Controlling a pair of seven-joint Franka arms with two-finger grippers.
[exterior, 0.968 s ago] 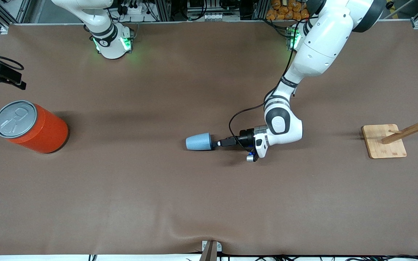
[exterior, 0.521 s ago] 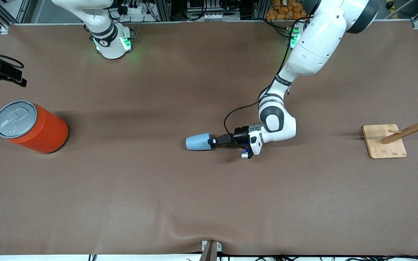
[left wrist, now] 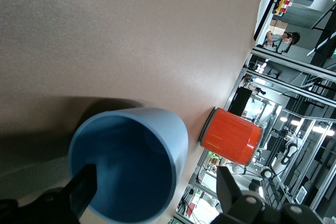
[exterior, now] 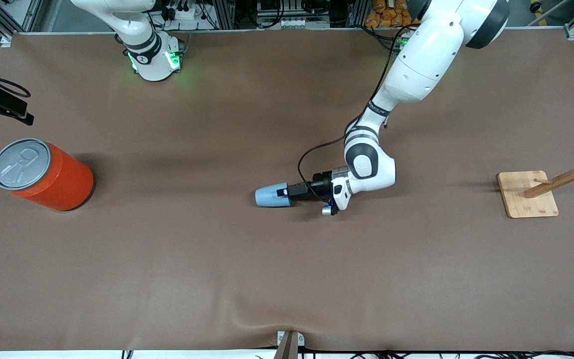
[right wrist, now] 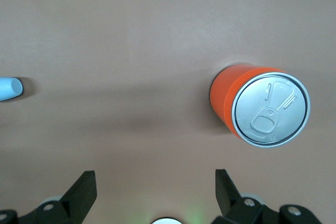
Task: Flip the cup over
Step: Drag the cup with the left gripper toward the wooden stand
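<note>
A light blue cup [exterior: 272,195] lies on its side near the middle of a brown table [exterior: 217,259], well away from every edge. Its long axis runs along the table's length: the closed base points toward the right arm's end, the open mouth toward the left arm's end.

The left gripper [exterior: 287,191] is low at that mouth, in line with the cup's axis. Its jaws are spread wide and grasp nothing yet. One finger [left wrist: 84,187] reaches inside the mouth; the other [left wrist: 233,192] sits outside the wall, so the rim lies between them.

The right gripper [right wrist: 152,192] waits, released, high above the right arm's end of the table, over an orange can [right wrist: 260,106]. The left arm is far nearer the cup.

The front view shows the cup's direction and the can [exterior: 43,172] and a wooden rack [exterior: 528,194] at the table's two ends. Only the left wrist view shows the darker interior [left wrist: 123,169] and the finger inside it.
</note>
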